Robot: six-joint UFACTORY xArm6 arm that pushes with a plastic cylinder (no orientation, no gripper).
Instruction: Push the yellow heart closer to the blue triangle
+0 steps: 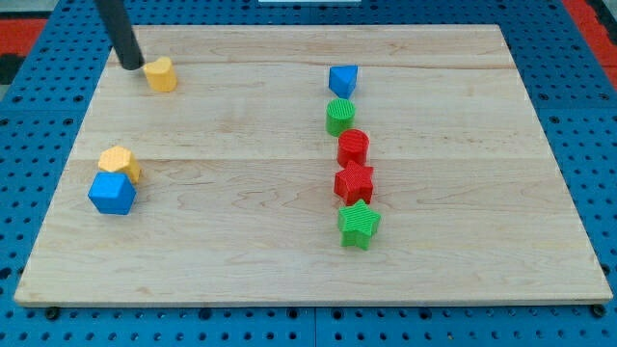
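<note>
The yellow heart (161, 73) lies near the board's top left corner. My tip (130, 66) stands just left of it, close to or touching its left side. The blue triangle (342, 80) lies well to the right of the heart, at about the same height, at the top of a column of blocks right of the board's middle.
Below the blue triangle run a green block (339, 117), a red block (353, 147), a red star (354, 182) and a green star (360, 224). At the left, a yellow block (120, 162) touches a blue block (113, 193). The wooden board (241, 251) lies on a blue pegboard.
</note>
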